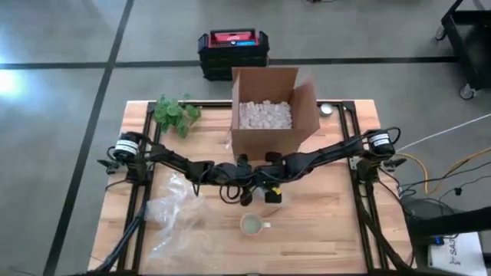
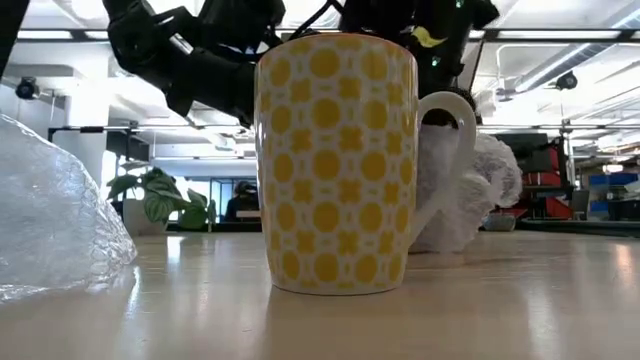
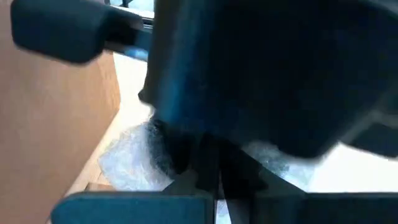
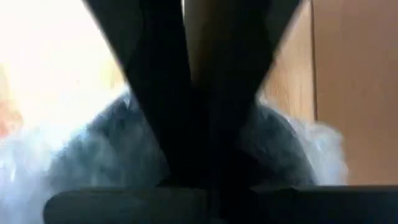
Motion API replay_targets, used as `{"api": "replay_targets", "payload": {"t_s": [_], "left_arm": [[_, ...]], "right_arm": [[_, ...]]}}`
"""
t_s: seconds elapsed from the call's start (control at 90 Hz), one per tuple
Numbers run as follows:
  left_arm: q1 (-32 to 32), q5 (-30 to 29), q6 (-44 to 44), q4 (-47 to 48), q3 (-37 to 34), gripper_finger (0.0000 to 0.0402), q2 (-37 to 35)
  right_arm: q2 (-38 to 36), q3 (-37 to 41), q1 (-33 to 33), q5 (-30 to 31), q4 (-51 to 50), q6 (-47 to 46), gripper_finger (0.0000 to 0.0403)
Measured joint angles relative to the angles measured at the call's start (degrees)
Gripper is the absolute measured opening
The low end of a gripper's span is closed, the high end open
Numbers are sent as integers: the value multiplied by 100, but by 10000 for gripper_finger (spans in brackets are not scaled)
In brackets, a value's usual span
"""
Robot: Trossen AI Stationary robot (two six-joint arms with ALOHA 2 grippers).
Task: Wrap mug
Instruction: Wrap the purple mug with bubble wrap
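Both claws are bunched together mid-table, left gripper [image 1: 247, 178] and right gripper [image 1: 268, 184] nearly nose to nose. Honestly can't tell whether either one is clenched or released; the wrist views are mostly dark finger and blur. Each wrist cam does show something white and crinkly right at the fingers, so my guess is they're working a wrapped bundle [image 2: 462, 190] between them, but what exactly they're gripping isn't readable.

Nearest the front edge, the yellow-patterned mug [image 1: 252, 224] stands upright on the table [image 1: 330, 230], bare, not wrapped yet, clear of both grippers. A loose pile of bubble wrap [image 1: 173, 211] sits off to its left, handy for the next wrap I'd say.

Behind the arms is the open cardboard box [image 1: 270, 115] with packing peanuts inside, presumably where wrapped stuff ends up. A plant [image 1: 175, 113] sits beside it.
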State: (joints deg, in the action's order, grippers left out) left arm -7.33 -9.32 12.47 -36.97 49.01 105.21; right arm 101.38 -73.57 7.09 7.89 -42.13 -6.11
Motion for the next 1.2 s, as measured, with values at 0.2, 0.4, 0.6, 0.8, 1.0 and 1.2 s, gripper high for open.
{"api": "replay_targets", "payload": {"t_s": [0.2,0.4,0.6,0.8,1.0,1.2], "left_arm": [[0,-2,2,15,-2,0,0],[0,-13,2,20,-2,0,-2],[0,-15,0,11,-2,0,-2],[2,-20,2,-6,-2,0,-2],[4,-33,2,-7,-7,0,-2],[2,0,4,-41,-4,0,4]], "right_arm": [[-898,-128,83,-271,-807,-421,2],[-1448,420,648,-547,-1306,-1371,2],[-1490,1327,1324,-515,-215,-1827,2],[-1519,1589,1301,449,1414,-1474,2],[-1422,1381,903,1122,1451,-1005,2],[-1001,1419,429,342,1582,-922,2]]}}
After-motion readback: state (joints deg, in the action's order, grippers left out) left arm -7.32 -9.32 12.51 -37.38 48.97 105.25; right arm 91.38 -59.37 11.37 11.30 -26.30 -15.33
